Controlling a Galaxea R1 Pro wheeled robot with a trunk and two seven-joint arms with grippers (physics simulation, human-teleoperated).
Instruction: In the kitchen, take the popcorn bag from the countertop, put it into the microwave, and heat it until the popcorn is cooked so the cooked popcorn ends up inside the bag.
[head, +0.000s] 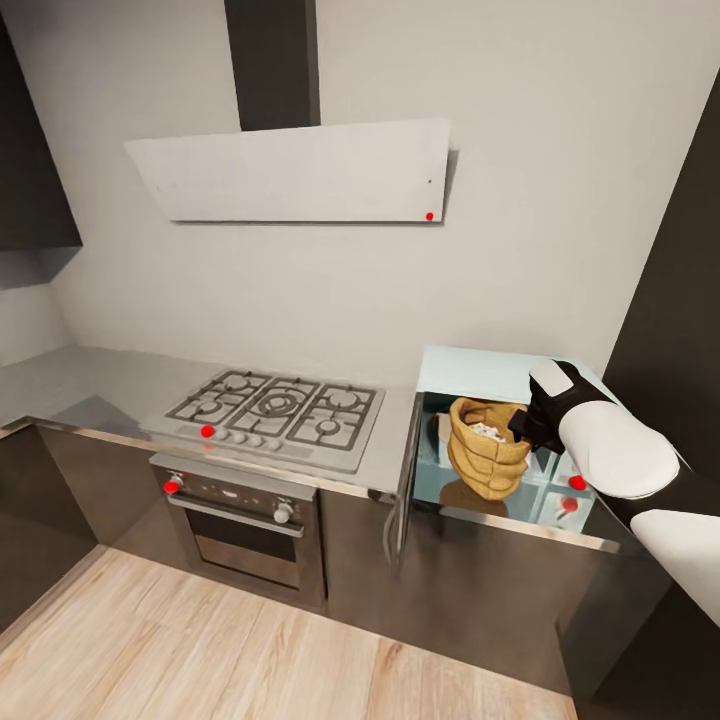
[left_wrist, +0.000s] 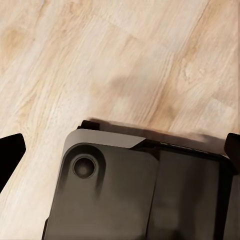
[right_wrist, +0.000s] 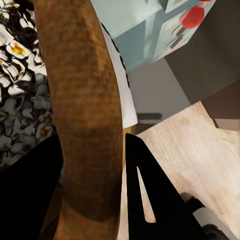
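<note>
Placing step in hand, by the look of it: bag held at the mouth of the microwave, far right on the tabletop, door swung open toward the near left. Right tool clamped on the bag's rolled rim, one finger outside the wall, the other hidden inside. White and yellow kernels visible in the bag's open top. Bag upright, bottom apparently just above or on the microwave's floor; contact impossible to judge. Left tool pointed down at the wood floor, fingers spread wide, nothing between them.

Next, probably: ease the bag deeper, set it down level, release, back out clear of the door, then swing the door closed and start the heat at the right-hand knobs.
</note>
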